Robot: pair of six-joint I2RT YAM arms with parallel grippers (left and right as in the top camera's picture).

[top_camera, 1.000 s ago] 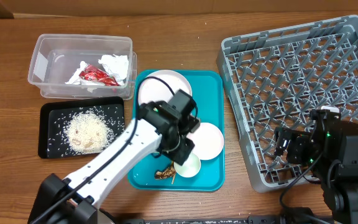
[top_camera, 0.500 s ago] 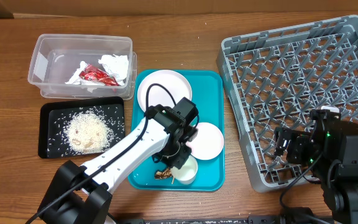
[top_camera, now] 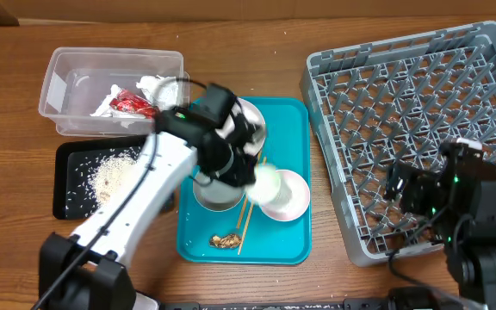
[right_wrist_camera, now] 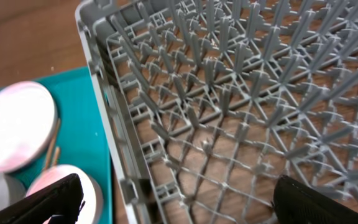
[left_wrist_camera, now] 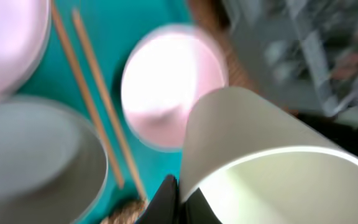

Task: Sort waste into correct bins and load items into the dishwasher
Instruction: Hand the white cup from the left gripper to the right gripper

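Note:
My left gripper (top_camera: 251,175) is shut on the rim of a white cup (top_camera: 266,182), which hangs tilted above the teal tray (top_camera: 293,116). In the left wrist view the cup (left_wrist_camera: 272,155) fills the lower right, with its rim pinched between the black jaws. Below lie the small plate (left_wrist_camera: 166,87), the chopsticks (left_wrist_camera: 92,106) and a greyish round dish (left_wrist_camera: 36,155). The large plate (top_camera: 246,116) is partly hidden by the arm. A brown food scrap (top_camera: 225,240) lies at the tray's front. My right gripper (right_wrist_camera: 182,208) is open over the dishwasher rack (right_wrist_camera: 229,93), holding nothing.
The clear tub (top_camera: 67,82) at the back left holds white napkins (top_camera: 158,86) and a red wrapper (top_camera: 127,104). In front of it the black tray (top_camera: 69,164) holds rice (top_camera: 110,176). The grey rack (top_camera: 403,112) fills the right side, and bare wood lies between it and the teal tray.
My left gripper shut on the cup at the tray's front, then lifted it and carried it toward the tray's middle. The chopsticks have come into view. The right arm barely moved.

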